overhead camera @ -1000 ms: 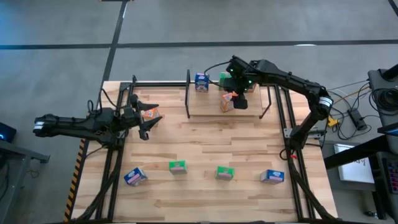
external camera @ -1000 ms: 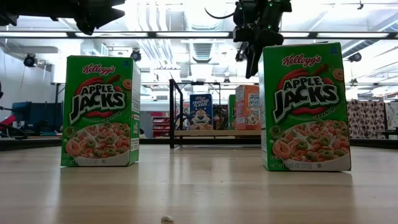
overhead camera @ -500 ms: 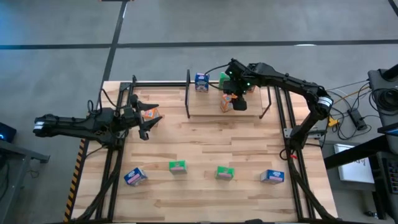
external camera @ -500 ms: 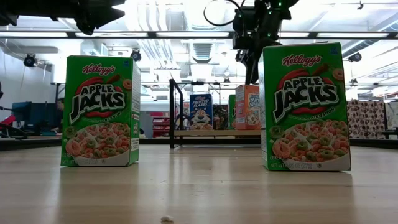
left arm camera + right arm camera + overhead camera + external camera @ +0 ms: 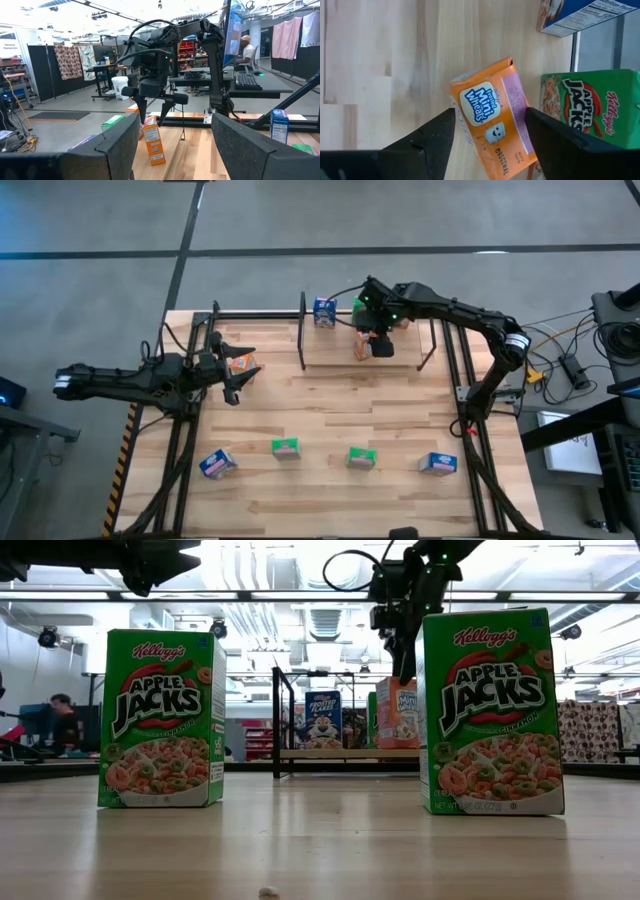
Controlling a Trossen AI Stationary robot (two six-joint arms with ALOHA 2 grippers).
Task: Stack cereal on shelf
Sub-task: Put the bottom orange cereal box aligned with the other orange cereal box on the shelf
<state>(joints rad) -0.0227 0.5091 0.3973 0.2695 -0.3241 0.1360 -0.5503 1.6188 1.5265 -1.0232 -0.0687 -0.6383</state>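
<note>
On the shelf (image 5: 400, 358) at the table's far side stand a blue cereal box (image 5: 323, 310), a green one (image 5: 358, 306) and an orange Mini Wheats box (image 5: 490, 120), which stands upright on its bottom end. My right gripper (image 5: 490, 112) points steeply down over the orange box, open, one finger on each side of its top; I see no touch. My left gripper (image 5: 238, 372) hangs open high above the table's left side, over another orange box (image 5: 244, 363) that lies on the table.
Near the table's front edge stand a blue box (image 5: 217, 464), two green boxes (image 5: 286, 447) (image 5: 361, 458) and another blue box (image 5: 437, 464). Black side frames (image 5: 185, 440) run along the left and right edges. Bare wood lies between the shelf and the front row.
My right gripper has come down toward the orange box on the shelf and a little toward the table's left; its fingertips now reach the box's top. The box has stayed in place.
</note>
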